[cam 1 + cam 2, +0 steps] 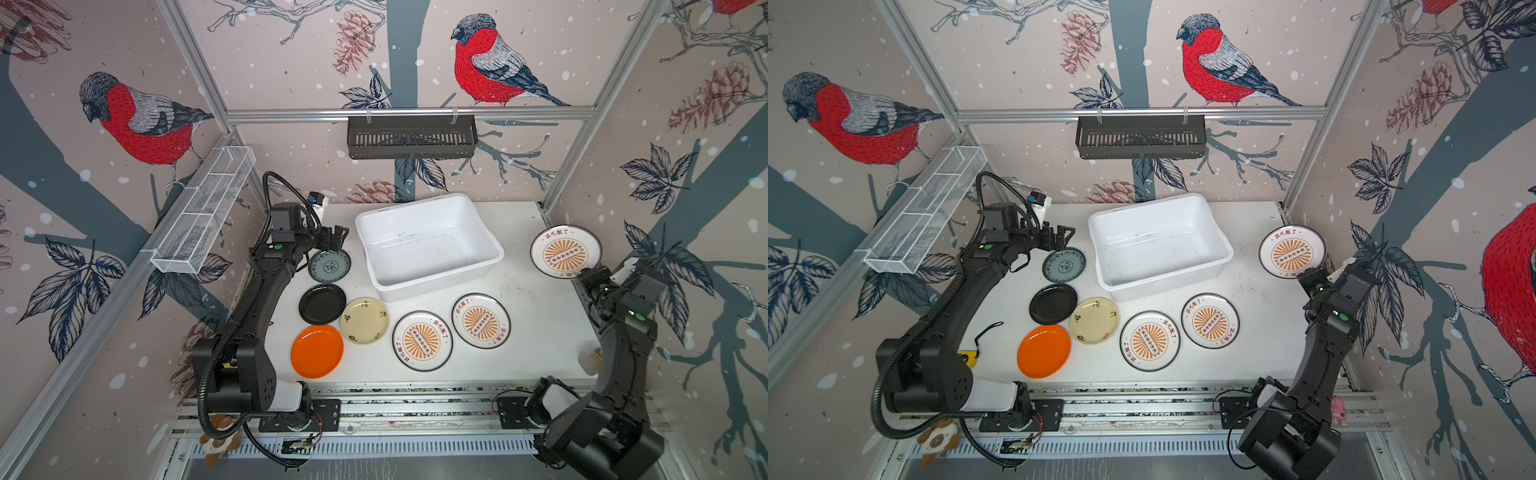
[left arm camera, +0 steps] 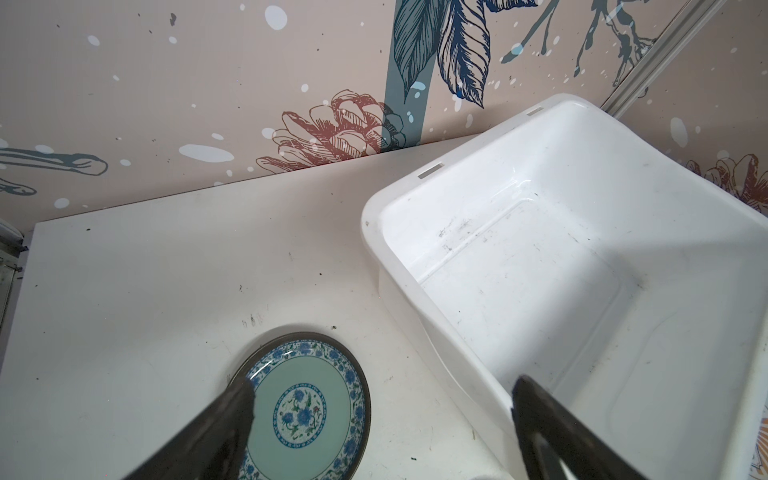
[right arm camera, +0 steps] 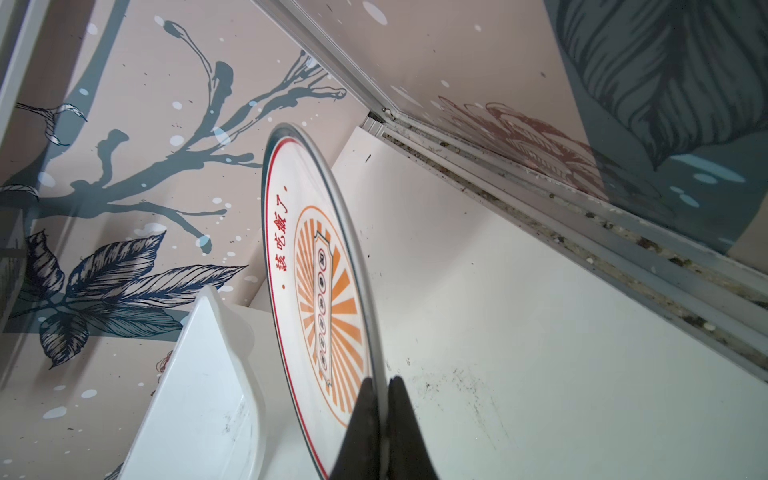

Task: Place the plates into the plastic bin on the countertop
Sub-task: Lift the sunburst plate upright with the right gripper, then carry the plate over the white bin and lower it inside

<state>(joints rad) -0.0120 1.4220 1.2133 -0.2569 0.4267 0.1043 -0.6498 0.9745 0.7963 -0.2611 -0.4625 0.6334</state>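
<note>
Seven plates show in both top views, none inside the plastic bin (image 1: 428, 253), which sits empty at upper centre of the counter (image 1: 540, 328). A teal-patterned plate (image 1: 329, 266) lies just left of the bin. Below it a black plate (image 1: 322, 304), a cream plate (image 1: 364, 321) and an orange plate (image 1: 316, 351) crowd close together. A first sunburst plate (image 1: 422, 340) and a second sunburst plate (image 1: 481, 321) lie side by side under the bin's lower edge. The bin stands between the two arms. A black slatted basket (image 1: 411, 137) hangs on the rail at upper centre, and a white wire-mesh rack (image 1: 203, 208) runs along the frame at left.

A small pale object (image 1: 590, 359) at the counter's lower right corner is too blurred to name. The left arm covers the teal plate's upper left rim in the top views, and the left wrist view cuts that plate off at the bottom edge.

The left end effector (image 2: 382, 390) is spread wide and grips nothing. One finger shows over the teal plate and the other over the bin's near corner; its height above them cannot be told. The right end effector (image 3: 382, 384) is pinched tight on the rim of a third sunburst plate (image 1: 566, 252) at right of the bin. The right wrist view shows it edge-on, and whether it touches the counter is unclear.
</note>
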